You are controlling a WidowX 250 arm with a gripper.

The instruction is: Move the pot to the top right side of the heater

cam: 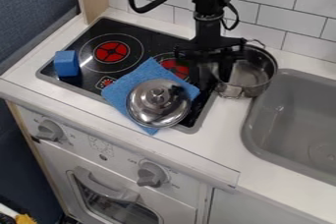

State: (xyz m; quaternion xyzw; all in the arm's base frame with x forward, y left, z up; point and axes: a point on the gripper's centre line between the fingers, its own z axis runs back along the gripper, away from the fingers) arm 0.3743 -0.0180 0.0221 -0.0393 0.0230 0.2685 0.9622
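The gripper (211,76) hangs over the right part of the stove, at the left side of the metal pot (250,74). Its two fingers are spread apart, the right one overlapping the pot's left wall; whether it touches the wall I cannot tell. Upright and uncovered, the pot stands on the white counter between stove and sink, its left side close to the heater's right edge. The black heater (91,39) has red burner marks, and the gripper partly covers the upper right one (172,67).
A silver lid (158,103) lies on a blue cloth (120,89) at the stove's front right. One blue block (66,63) sits at the stove's left edge. The grey sink (295,115) is to the right, and a tiled wall (269,6) stands behind.
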